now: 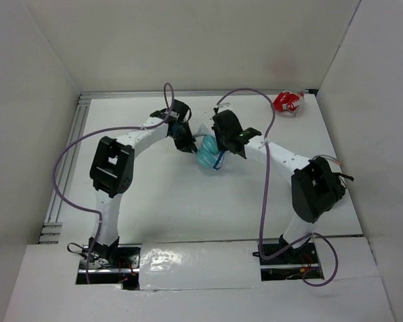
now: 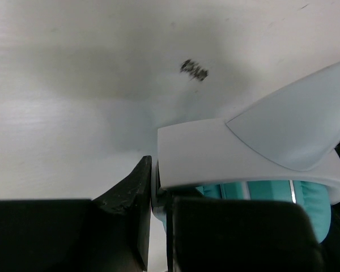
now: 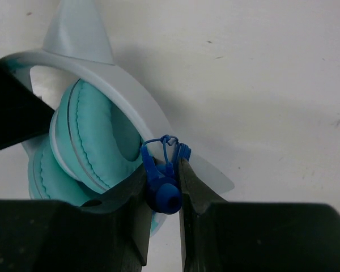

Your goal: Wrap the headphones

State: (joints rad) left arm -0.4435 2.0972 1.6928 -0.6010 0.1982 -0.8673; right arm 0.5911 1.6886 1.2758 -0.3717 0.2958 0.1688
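From above, the headphones (image 1: 207,159) lie near the middle of the table (image 1: 188,208), wedged between the left gripper (image 1: 186,143) and the right gripper (image 1: 219,155), which meet over them and hide most of their shape. Only the teal ear cups, a white ear tip and some blue cable show there, and neither grip can be read from that height.

The wrist cameras fill this in. The left gripper (image 2: 157,190) has its fingers nearly together on the edge of the white headband (image 2: 215,153), with teal padding (image 2: 272,192) just below it. The right gripper (image 3: 163,184) is pinched on the blue plug (image 3: 162,195), and small loops of thin blue cable (image 3: 167,144) bunch just above its fingertips, against the headband.

A red-and-white object (image 1: 288,102) sits well apart in the upper right corner of the table. Purple cables (image 1: 265,174) arch over both arms. A small dark mark (image 2: 194,69) lies on the table above the headband.

In the right wrist view the headband (image 3: 130,93) curves from upper left to lower right, the two teal ear cups (image 3: 90,147) stacked beneath it, and one pointed white ear tip (image 3: 79,31) aims at the top of the frame.
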